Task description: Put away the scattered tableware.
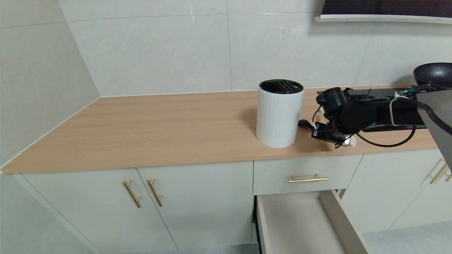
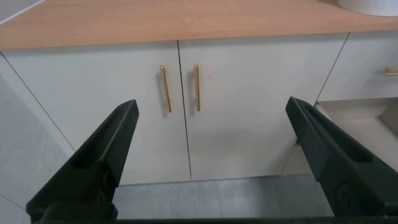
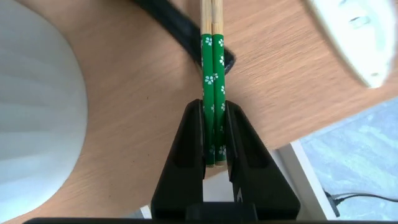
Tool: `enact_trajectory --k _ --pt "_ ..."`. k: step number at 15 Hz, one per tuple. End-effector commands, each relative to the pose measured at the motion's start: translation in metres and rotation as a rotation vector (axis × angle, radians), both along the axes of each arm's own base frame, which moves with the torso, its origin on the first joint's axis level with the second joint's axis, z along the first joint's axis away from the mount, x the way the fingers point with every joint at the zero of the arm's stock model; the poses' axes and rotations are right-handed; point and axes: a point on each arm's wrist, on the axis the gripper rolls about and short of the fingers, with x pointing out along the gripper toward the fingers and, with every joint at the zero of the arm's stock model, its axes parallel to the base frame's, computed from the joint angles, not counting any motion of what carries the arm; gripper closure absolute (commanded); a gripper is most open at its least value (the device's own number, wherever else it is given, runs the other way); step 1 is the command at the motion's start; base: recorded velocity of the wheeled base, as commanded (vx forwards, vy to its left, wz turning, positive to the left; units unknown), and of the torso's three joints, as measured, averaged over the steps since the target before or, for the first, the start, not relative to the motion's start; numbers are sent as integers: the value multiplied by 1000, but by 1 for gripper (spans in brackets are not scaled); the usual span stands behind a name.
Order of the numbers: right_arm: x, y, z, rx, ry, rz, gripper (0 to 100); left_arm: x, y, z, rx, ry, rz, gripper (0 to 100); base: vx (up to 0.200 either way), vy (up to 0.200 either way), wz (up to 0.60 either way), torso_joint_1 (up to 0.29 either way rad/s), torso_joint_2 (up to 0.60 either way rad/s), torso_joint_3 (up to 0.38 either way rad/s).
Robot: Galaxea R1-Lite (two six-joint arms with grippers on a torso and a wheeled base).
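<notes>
Green chopsticks (image 3: 212,68) pinched in your right gripper (image 3: 215,130) beside the utensil holder (image 1: 279,116); left gripper (image 2: 211,109) spread; skewed sticks could miss the holder's slots.

Head overlooks counter (image 1: 148,127), wrists close, holder (image 1: 279,116) shared

One white ribbed holder (image 1: 279,118), two chopsticks (image 3: 213,68), one black pan (image 1: 435,73) and one open drawer (image 1: 296,222) are in sight.
</notes>
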Motion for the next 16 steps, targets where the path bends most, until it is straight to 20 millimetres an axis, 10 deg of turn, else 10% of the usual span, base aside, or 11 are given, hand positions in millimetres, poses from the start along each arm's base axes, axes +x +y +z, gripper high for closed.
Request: enact_trajectory --k 1,7,16 --pt "-7 -3 16 6 -33 -9 100 0 0 0 0 0 1 0 0 0 0 0 0 0" --pt "-110 -5 81 23 -92 57 100 0 0 0 0 1 1 0 0 0 0 0 0 0" --pt "-287 -42 66 153 15 751 100 0 0 0 0 1 1 0 0 0 0 0 0 0"
